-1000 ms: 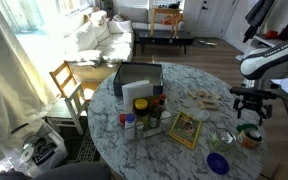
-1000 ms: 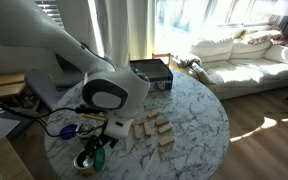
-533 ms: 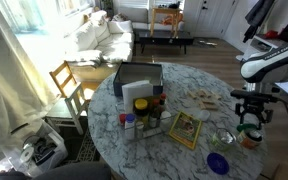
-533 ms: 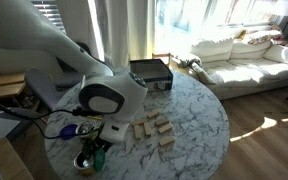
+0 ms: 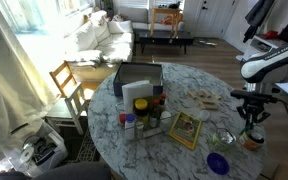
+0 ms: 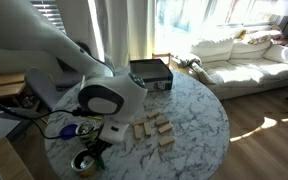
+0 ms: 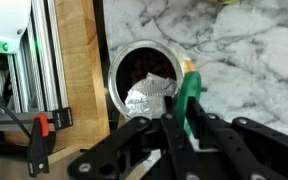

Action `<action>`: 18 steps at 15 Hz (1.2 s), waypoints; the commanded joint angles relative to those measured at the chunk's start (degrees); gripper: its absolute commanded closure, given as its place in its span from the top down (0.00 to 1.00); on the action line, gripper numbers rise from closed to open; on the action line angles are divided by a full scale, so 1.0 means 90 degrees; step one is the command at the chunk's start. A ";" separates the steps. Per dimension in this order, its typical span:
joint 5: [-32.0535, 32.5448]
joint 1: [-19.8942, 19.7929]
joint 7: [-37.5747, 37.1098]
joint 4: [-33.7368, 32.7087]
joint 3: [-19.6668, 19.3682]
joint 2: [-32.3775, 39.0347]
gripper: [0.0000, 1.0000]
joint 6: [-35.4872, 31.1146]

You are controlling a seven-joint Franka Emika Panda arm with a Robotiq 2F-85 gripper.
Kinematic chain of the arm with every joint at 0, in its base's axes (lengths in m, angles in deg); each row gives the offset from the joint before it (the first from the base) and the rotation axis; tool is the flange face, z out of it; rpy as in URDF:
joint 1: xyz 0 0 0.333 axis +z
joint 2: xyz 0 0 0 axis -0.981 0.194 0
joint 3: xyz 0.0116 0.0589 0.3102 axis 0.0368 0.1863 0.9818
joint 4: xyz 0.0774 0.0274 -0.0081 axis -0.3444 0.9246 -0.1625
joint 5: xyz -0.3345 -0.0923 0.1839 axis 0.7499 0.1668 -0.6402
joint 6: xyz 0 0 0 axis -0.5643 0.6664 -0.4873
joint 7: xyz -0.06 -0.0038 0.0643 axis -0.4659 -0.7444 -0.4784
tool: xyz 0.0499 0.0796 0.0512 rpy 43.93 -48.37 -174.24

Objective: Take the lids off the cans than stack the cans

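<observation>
In the wrist view my gripper (image 7: 177,125) is shut on the green lid (image 7: 189,90), which stands on edge between the fingers. Just past the fingertips sits an open can (image 7: 144,85) with crumpled foil inside, close to the table's edge. In an exterior view my gripper (image 5: 252,116) hangs over the tan-orange can (image 5: 251,141) at the right edge of the table. The pale can (image 5: 224,138) stands beside it and the blue lid (image 5: 218,163) lies flat nearer the front. In an exterior view the arm's body hides most of the gripper above the can (image 6: 84,161).
A black box (image 5: 139,78) and clustered condiment bottles (image 5: 144,115) stand mid-table on the round marble table (image 5: 184,150). Wooden blocks (image 6: 154,128) and a framed picture (image 5: 186,129) lie nearby. A wooden chair (image 5: 69,85) stands to the left of the table.
The jaws have closed from wide open onto the green lid. The arm has hardly shifted.
</observation>
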 commanded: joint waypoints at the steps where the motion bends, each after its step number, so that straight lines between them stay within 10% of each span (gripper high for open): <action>1: -0.0045 -0.0006 0.0022 0.0097 -0.0021 -0.0136 0.00 -0.0125; 11: -0.0036 0.0008 0.0134 0.0137 0.0014 -0.0481 0.02 -0.0278; 18: -0.0059 0.0009 0.1865 0.0533 0.0234 -0.1795 0.02 -0.0147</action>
